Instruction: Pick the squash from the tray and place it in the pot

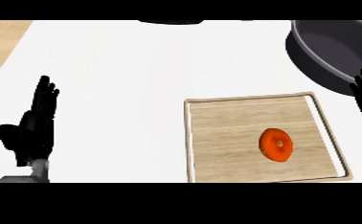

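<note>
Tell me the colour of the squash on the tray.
Orange-red, with a paler centre; the squash shows in the head view on the wooden tray.

The tray (212, 137) looks like pale wood with fine straight grain, its raised rim lighter and smooth. On the tray, the squash (277, 144) has a glossy orange-red skin and a duller yellowish centre. Above the tray's right corner, the pot (326, 50) is dark grey with a smooth, faintly shiny wall, like coated metal. The counter (141, 65) around the tray is plain matt white. Left of the tray, the left hand (35, 125) appears as matt black plastic.
</note>
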